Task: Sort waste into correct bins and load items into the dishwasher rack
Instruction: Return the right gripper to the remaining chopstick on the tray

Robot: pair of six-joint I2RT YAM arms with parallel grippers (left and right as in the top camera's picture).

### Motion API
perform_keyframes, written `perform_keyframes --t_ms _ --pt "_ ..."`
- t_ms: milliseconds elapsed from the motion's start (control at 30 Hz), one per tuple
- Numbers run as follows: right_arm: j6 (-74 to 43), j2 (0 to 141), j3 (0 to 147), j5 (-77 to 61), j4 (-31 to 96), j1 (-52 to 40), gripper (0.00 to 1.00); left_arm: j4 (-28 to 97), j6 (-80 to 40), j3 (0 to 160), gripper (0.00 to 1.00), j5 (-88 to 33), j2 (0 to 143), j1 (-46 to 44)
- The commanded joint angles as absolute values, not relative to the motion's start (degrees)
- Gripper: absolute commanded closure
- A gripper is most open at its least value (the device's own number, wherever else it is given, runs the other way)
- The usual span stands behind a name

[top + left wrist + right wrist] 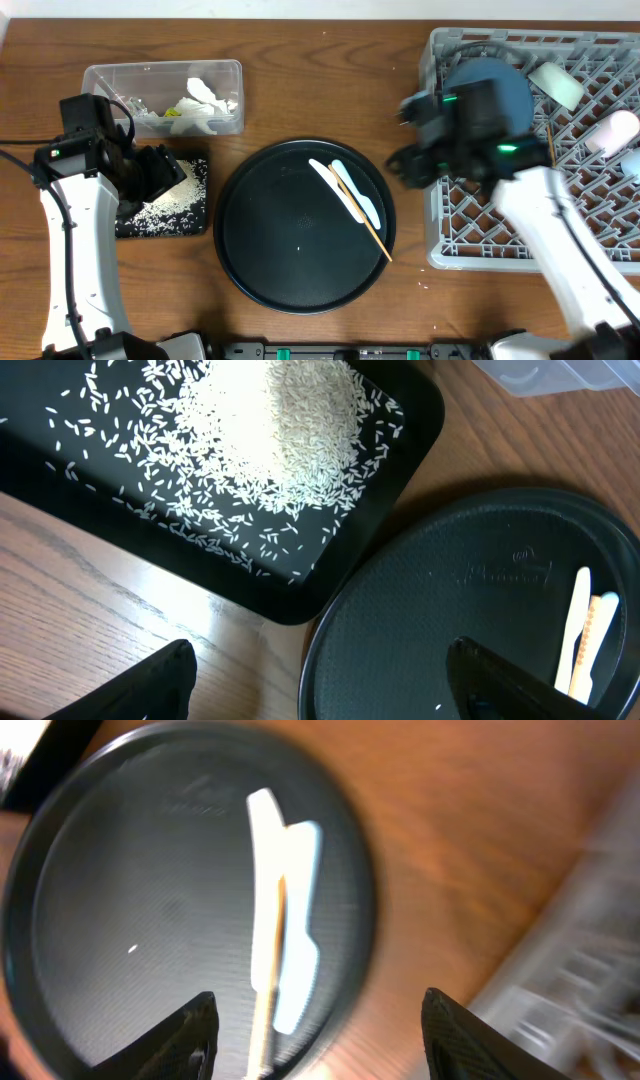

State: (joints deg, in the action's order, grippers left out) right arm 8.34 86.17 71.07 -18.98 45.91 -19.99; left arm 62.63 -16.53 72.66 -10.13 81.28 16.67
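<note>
Fingertips of our left gripper [330, 695] poke in at the bottom of its wrist view. They're spread wide with nothing between them, so we'd call it wide and empty. Just ahead of those fingers lies the shallow black tray [30, 472] with a heap of rice [290, 430] in it and loose grains scattered round the heap. By the right-hand finger, the big round tray [430, 610] sits just beside the rice tray's corner on the wooden table [100, 610]. From overhead, the clear tub [100, 75] is beyond this gripper, holding crumpled tissues [205, 100] and a yellow wrapper [172, 113].

Our right gripper [325, 1040] is spread too, a bit less wide, and it's holding nothing. Its wrist view is pretty blurry. Ahead of the fingers we can still make out the white knife [262, 890] and pale-blue knife [300, 920] side by side on the round tray, with a chopstick [268, 1010] lying along them. Overhead puts this gripper over the gap between the round tray and the grey rack [470, 235]. Behind the gripper, in the rack, the blue bowl [515, 85] is partly hidden under the arm. A white cup [555, 85] lies just past the bowl, and a second cup [615, 130] is further out.
</note>
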Motion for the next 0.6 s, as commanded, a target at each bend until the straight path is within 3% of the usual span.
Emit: perform_keyframes --t_ms 0,167,567 --pt "7.3 90.9 70.3 -16.4 44.9 -26.3 0.40 62.7 -16.8 72.3 0.19 -10.0 81.2 16.8" --pt "7.2 99.2 70.3 -15.2 43.0 -33.6 0.51 62.7 -16.8 72.3 0.19 -10.0 81.2 16.8" --pt "-3.0 111.7 70.3 -6.9 39.3 -39.1 0.57 62.7 -16.8 72.3 0.18 -10.0 81.2 16.8"
